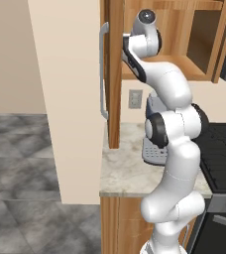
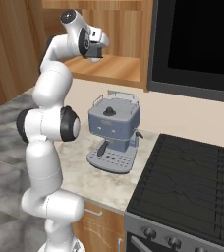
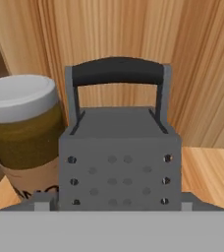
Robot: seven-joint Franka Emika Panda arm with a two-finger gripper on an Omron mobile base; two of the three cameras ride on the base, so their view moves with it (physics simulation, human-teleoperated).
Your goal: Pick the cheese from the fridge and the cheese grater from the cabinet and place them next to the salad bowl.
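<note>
Fingers (image 2: 95,55) are up inside the cabinet (image 1: 194,69) and I can't tell their spread — the cheese grater (image 3: 119,157) stands on the shelf just beside a capped jar (image 3: 23,130), so a skewed squeeze could topple either.

Flat, even, rendered light is filling all three views; no single source is showing. Both base views are reading soft and slightly blurred, with jagged edges along the white arm (image 1: 177,149). Faint shading is lying under the coffee machine (image 2: 115,129) on the counter (image 2: 89,179). The cabinet (image 1: 187,49) interior is sitting a little darker than its frame. In the hand view the cheese grater (image 3: 119,147) is appearing close and coarse, its holes smeared. No glare or edge distortion is showing.
</note>
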